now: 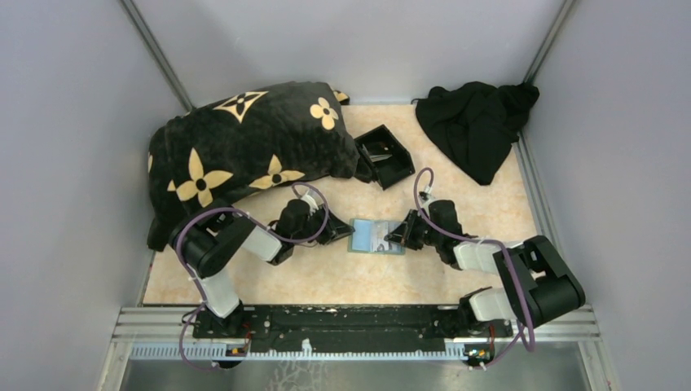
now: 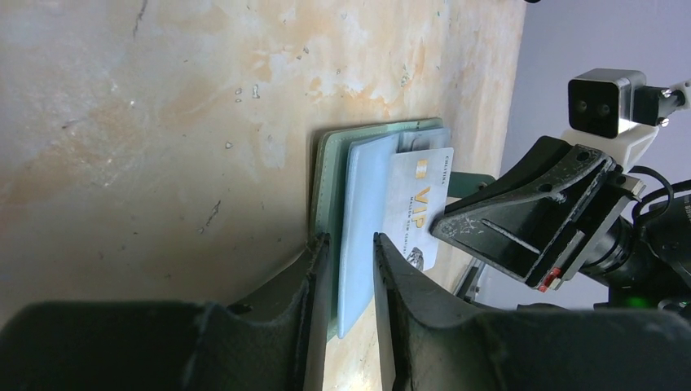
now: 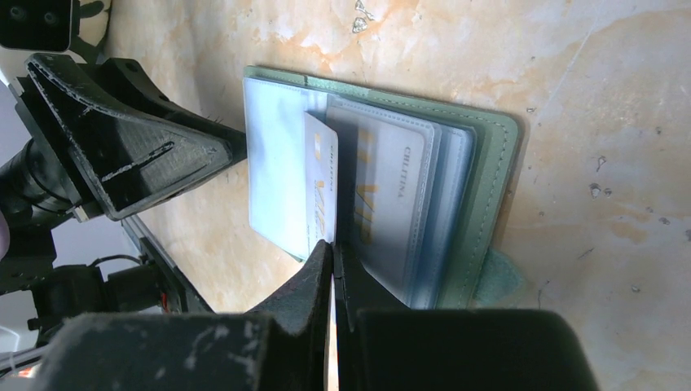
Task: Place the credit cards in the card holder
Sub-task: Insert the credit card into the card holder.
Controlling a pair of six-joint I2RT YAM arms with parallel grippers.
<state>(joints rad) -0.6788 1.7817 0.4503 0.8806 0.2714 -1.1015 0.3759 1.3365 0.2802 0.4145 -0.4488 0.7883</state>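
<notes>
Left wrist view: my left gripper [image 2: 349,244] is narrow, pinching the edge of the open holder [image 2: 328,171] lying on the table [image 2: 163,122]. My right gripper [image 3: 334,248] is clamped tight on a VIP card [image 3: 320,179] lying over the holder's pockets.

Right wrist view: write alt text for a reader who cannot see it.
The right pincer, shut on a credit card, holds it against the open green card holder on a marbled table. The left pincer holds the holder's opposite edge.
</notes>
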